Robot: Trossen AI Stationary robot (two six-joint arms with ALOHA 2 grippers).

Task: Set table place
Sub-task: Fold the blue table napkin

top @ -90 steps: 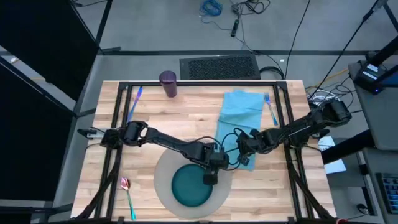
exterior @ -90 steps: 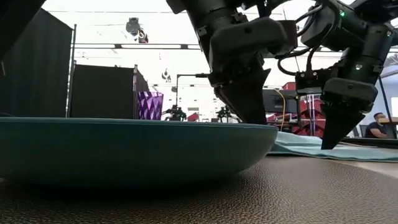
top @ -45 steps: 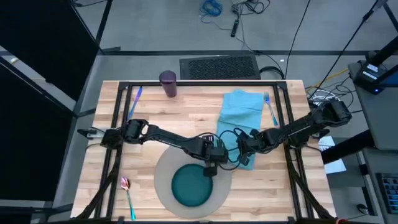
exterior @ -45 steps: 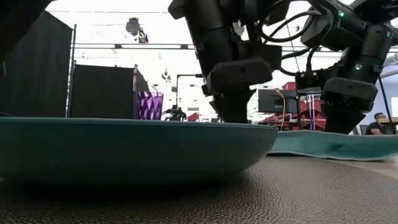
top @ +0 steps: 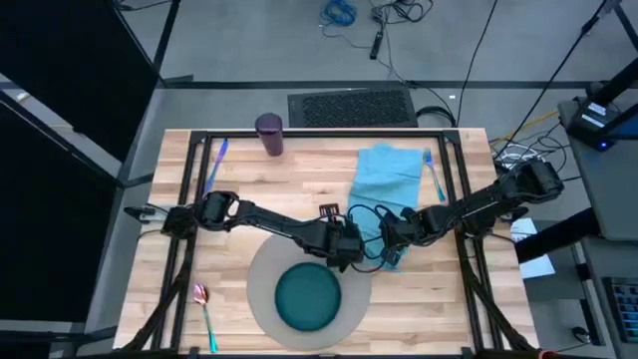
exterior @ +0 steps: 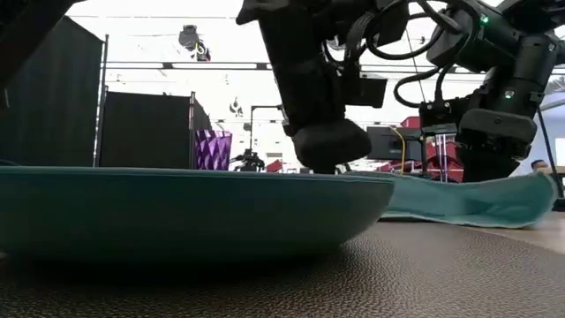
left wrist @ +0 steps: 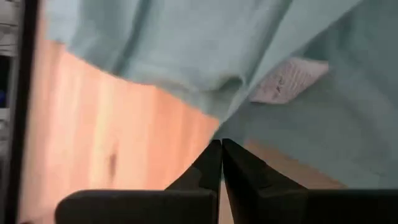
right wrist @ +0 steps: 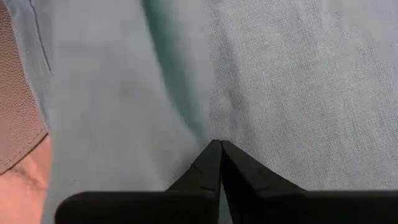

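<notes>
The left gripper (top: 351,257) and right gripper (top: 391,247) meet at the napkin's (top: 387,181) near end, right of centre on the table (top: 299,189) – both jaws pressed together, the right pinching napkin cloth. The plate (top: 307,297) sits on the mat (top: 261,289) at the near edge – cup (top: 269,134) far left

The pale plank table (top: 299,189) carries a round grey mat (top: 261,289) at lower centre, a light blue napkin (top: 384,175) upper right, a purple cup (top: 269,134) at top, and a pink-bowled spoon (top: 204,311) at lower left.
</notes>
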